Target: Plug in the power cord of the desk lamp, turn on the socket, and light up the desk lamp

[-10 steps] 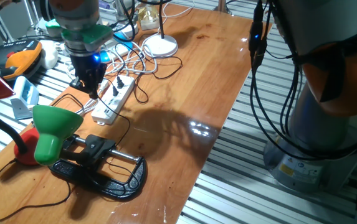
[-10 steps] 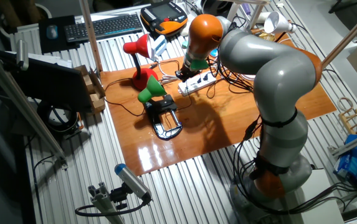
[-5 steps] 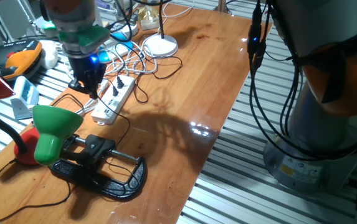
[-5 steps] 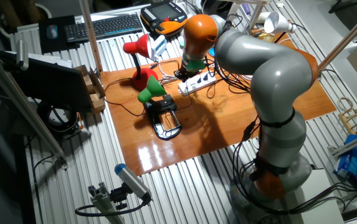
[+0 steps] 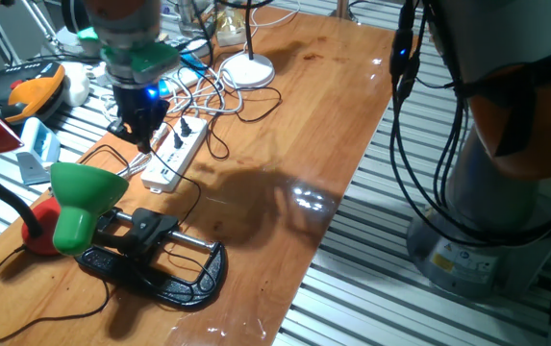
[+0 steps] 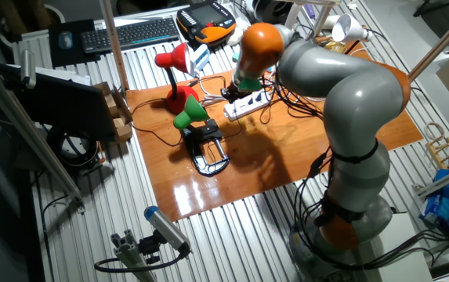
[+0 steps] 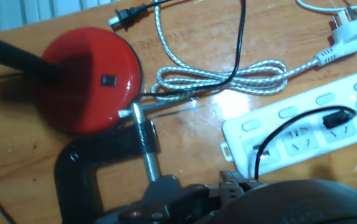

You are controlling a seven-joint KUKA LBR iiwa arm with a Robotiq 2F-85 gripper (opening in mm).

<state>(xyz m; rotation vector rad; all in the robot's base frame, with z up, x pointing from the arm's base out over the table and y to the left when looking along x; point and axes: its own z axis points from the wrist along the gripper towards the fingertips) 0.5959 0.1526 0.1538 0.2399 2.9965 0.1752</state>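
Pincer [image 5: 143, 137], black with blue glow above, hangs well above near end of long white power strip [image 5: 176, 154] on wooden desk [image 5: 285, 125]; fingers shut. Thin black cord [image 7: 278, 134] lies plugged into strip outlet. Green cone-shaded lamp [image 5: 83, 200] on black clamp base stands just beside strip. Red lamp base [image 7: 91, 78] nearby.

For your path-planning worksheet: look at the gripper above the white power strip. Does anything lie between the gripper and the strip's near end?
Yes, a thin black cord arches over the near end. The gripper hangs well above the socket. The power cord already runs across the strip to a small black plug in an outlet.
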